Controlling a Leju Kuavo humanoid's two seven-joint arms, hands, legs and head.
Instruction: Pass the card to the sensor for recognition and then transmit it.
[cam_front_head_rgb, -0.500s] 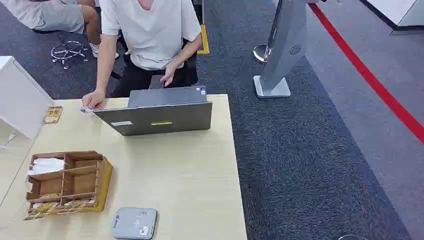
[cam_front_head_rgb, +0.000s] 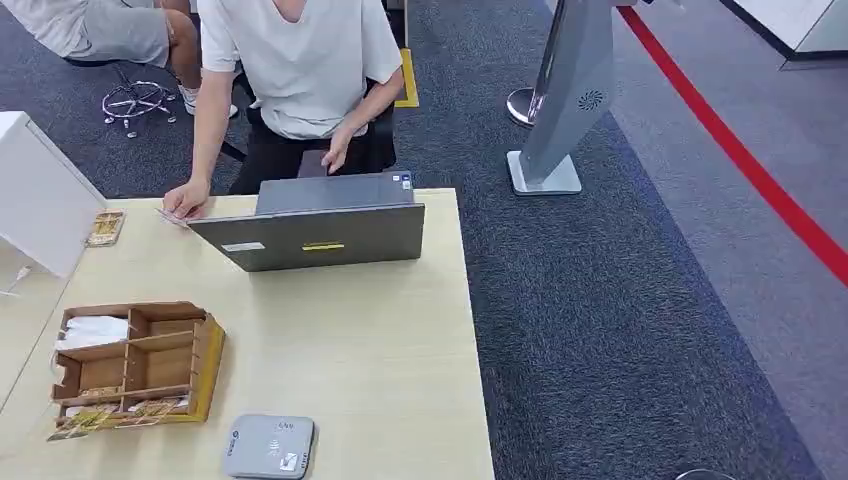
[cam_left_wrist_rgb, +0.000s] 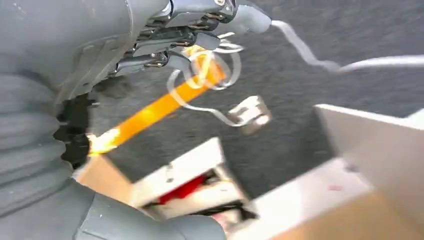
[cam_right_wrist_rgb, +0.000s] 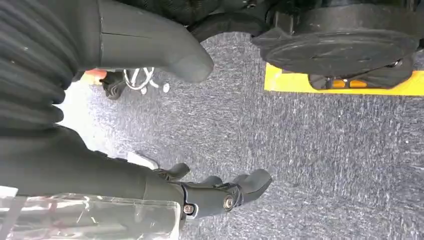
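On the far left edge of the wooden table (cam_front_head_rgb: 380, 340), a seated person's hand (cam_front_head_rgb: 186, 199) presses a card (cam_front_head_rgb: 170, 217) down just beside the open laptop (cam_front_head_rgb: 318, 232). The grey card reader (cam_front_head_rgb: 269, 446) lies at the near edge, next to a wooden organizer (cam_front_head_rgb: 135, 368) with compartments. The left hand (cam_left_wrist_rgb: 165, 45) hangs blurred over dark carpet; I cannot tell how its fingers stand. The right hand (cam_right_wrist_rgb: 200, 125) hangs over the carpet, released, fingers apart and holding nothing.

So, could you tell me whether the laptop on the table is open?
Open: the laptop has its lid raised, back facing the head view.
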